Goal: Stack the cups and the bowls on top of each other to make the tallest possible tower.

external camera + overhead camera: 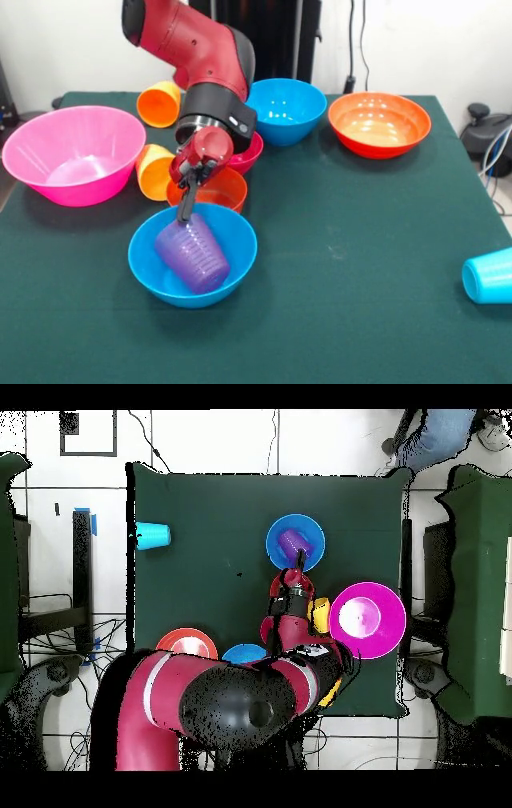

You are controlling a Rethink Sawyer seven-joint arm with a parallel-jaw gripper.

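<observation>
Lying tilted inside a blue bowl (192, 254) near the table's (360, 240) middle, the purple cup (192, 256) has the gripper (186, 214) at its rim, seemingly pinching it. The arm (200, 56) hides much of the small orange bowl (220, 190) and magenta bowl (250, 154). A light blue cup (490, 276) lies cut off at the table's edge.

No readable text anywhere that I can spot; the cups and bowls are plain plastic with no labels or brand marks; the red arm (192, 40) shows no lettering I can make out; the green table (360, 264) has no signs or numbers either.
</observation>
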